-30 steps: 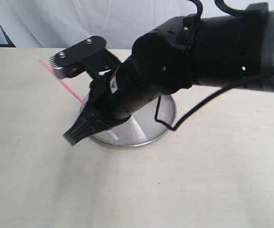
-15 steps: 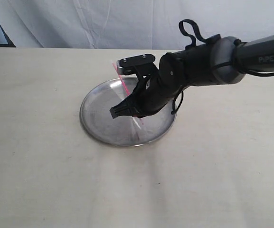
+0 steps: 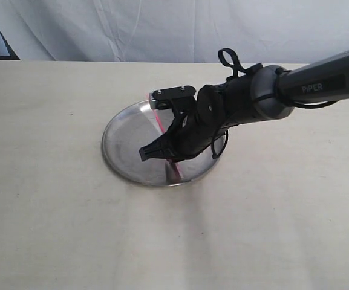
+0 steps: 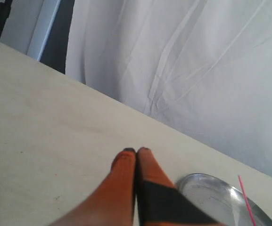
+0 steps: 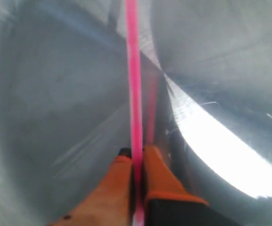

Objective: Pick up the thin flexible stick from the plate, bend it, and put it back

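Observation:
The silver plate (image 3: pixel 124 142) lies at the middle of the table. My right gripper (image 3: pixel 145 153) hovers low over the plate, shut on the thin pink stick (image 3: pixel 159 119), which runs slantwise above the dish. In the right wrist view the stick (image 5: pixel 133 70) passes straight out between the orange fingertips (image 5: pixel 120 165) of the gripper (image 5: pixel 136 153), with the shiny plate (image 5: pixel 55 94) close underneath. My left gripper (image 4: pixel 136 150) is shut on nothing over bare table, off to the side of the plate (image 4: pixel 206 195); the stick's end (image 4: pixel 245 202) shows above the plate there. The stick's white tip is not visible.
The beige table top (image 3: pixel 53 211) spreads around the plate on all sides. A white curtain (image 3: pixel 162 30) hangs behind the far edge. The right arm's black cable (image 3: pixel 228 60) loops above its wrist.
The right arm has moved away from the camera and down toward the plate, carrying the stick. The stick has gone from high and to the left of the plate to low over it.

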Controlling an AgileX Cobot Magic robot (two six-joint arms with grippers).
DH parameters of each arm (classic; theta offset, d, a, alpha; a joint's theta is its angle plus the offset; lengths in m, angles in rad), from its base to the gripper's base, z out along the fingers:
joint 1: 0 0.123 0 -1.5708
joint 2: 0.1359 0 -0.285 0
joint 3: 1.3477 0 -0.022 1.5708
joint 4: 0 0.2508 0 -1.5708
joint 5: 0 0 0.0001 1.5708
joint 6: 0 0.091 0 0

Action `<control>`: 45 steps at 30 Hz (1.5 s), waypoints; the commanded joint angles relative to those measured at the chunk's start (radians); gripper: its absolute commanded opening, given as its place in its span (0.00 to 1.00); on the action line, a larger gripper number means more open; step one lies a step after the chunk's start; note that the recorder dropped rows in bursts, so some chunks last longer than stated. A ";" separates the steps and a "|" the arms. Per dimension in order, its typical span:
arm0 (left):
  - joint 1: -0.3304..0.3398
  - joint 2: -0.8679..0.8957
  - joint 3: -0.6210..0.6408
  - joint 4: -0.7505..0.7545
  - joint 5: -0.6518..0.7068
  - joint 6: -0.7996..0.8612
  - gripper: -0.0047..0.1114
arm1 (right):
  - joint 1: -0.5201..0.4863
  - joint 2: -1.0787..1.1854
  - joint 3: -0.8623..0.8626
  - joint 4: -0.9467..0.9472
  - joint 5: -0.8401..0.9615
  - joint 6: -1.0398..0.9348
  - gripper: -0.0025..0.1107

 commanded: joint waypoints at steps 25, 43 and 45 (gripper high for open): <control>-0.005 -0.001 0.004 0.078 -0.240 0.167 0.04 | -0.042 0.026 -0.004 -0.046 -0.005 0.033 0.47; -0.005 -0.001 0.004 0.078 -0.240 0.167 0.04 | -0.040 -0.615 0.100 -0.062 0.342 0.033 0.02; -0.005 -0.001 0.004 0.078 -0.240 0.167 0.04 | -0.040 -0.672 0.108 -0.062 0.459 0.033 0.02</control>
